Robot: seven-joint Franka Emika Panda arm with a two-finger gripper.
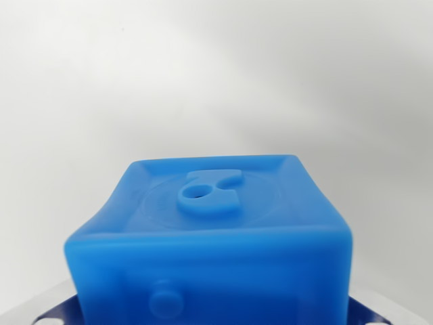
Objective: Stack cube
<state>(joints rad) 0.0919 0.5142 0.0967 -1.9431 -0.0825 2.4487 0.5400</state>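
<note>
A soft blue cube (216, 237) fills the lower half of the wrist view, very close to the camera. Its top face carries a raised figure with a small hole (206, 193). The cube's left side is dented inward. Only slivers of my gripper (213, 313) show: grey and dark blue pieces at the bottom left (57, 310) and bottom right (369, 313), tight against the cube's two lower sides. The gripper looks shut on the cube, with the fingertips themselves hidden behind it. No second cube is in view.
Behind the cube there is only a plain white, softly shaded surface (216, 74), with no edge or other object showing.
</note>
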